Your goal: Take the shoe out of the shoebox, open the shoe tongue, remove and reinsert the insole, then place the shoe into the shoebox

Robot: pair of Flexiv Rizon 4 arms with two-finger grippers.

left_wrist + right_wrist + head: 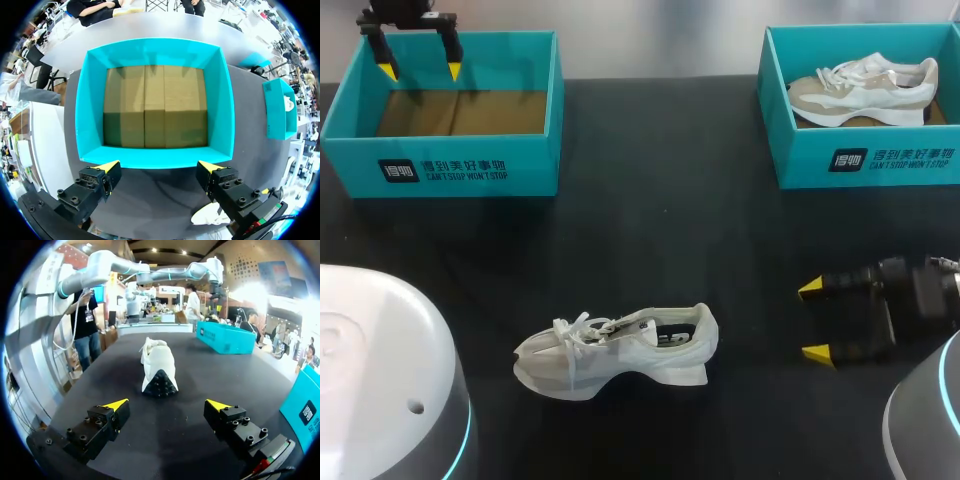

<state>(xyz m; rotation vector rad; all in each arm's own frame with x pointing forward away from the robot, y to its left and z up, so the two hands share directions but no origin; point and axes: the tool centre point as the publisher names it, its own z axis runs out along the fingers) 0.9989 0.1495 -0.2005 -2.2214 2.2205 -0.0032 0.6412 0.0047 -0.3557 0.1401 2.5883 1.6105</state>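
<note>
A white shoe [616, 351] stands upright on the black table, toe to the left, near the front middle. In the right wrist view the shoe [158, 363] lies ahead of my right gripper [168, 405], heel end towards it, apart from the open fingers. My right gripper [816, 321] hovers open to the shoe's right. My left gripper [419, 71] hangs open over the empty teal shoebox [450, 170] at the back left. Below the left gripper [159, 165] that shoebox [155, 156] shows its bare cardboard floor. A bit of the shoe [207, 217] peeks beside one finger.
A second teal shoebox [860, 160] at the back right holds a white and beige shoe [865, 90]. It also shows as the second shoebox [280, 107] in the left wrist view and as the second shoebox [306, 405] beside my right gripper. The first shoebox [225, 337] stands beyond the shoe.
</note>
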